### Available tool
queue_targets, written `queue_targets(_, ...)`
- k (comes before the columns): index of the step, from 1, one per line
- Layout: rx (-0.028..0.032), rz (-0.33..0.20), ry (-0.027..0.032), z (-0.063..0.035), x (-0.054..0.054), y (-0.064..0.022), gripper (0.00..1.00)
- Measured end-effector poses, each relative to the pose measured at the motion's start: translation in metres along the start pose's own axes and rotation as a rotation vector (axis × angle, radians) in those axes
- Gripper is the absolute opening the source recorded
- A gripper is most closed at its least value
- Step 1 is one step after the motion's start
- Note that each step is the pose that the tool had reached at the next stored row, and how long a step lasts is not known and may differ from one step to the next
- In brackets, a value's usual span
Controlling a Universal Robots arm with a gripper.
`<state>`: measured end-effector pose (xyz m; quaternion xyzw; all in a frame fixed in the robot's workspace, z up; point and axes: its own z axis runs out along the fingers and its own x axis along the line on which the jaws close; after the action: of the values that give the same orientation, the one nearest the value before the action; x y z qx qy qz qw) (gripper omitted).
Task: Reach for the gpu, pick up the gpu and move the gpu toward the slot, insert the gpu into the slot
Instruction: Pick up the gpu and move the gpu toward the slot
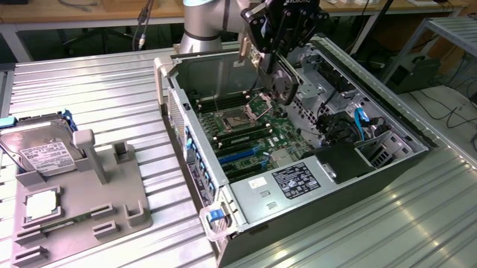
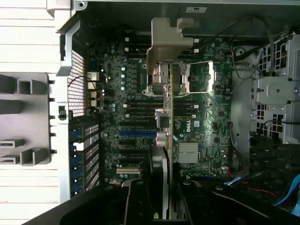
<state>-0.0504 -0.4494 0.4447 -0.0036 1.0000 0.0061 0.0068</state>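
The gripper [image 1: 277,56] was clamped on the gpu [image 1: 283,86], holding it on edge above the open case [image 1: 212,72]. The card hung over the green motherboard [image 1: 280,134], well clear of the blue slot [image 1: 240,153] and turned crosswise to it.

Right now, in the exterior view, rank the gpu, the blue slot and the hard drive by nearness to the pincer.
1. gpu, gripped in the pincer above the open case.
2. slot, on the motherboard inside the case.
3. hard drive, on the grey stand at the exterior view's left.
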Motion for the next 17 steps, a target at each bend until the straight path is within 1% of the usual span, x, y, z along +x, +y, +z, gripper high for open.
queue_targets(4, 0.0, 0.0, 0.0, 0.0001, -0.004, -0.0001, 0.27)
queue_targets(7, -0.0001, 0.0, 0.0, 0.0003, -0.01, -0.0002, 0.27)
queue_targets(13, -0.0001, 0.0, 0.0, 0.0004, -0.018, -0.0002, 0.27)
queue_targets(17, 0.0, 0.0, 0.0, 0.0005, -0.021, -0.0002, 0.27)
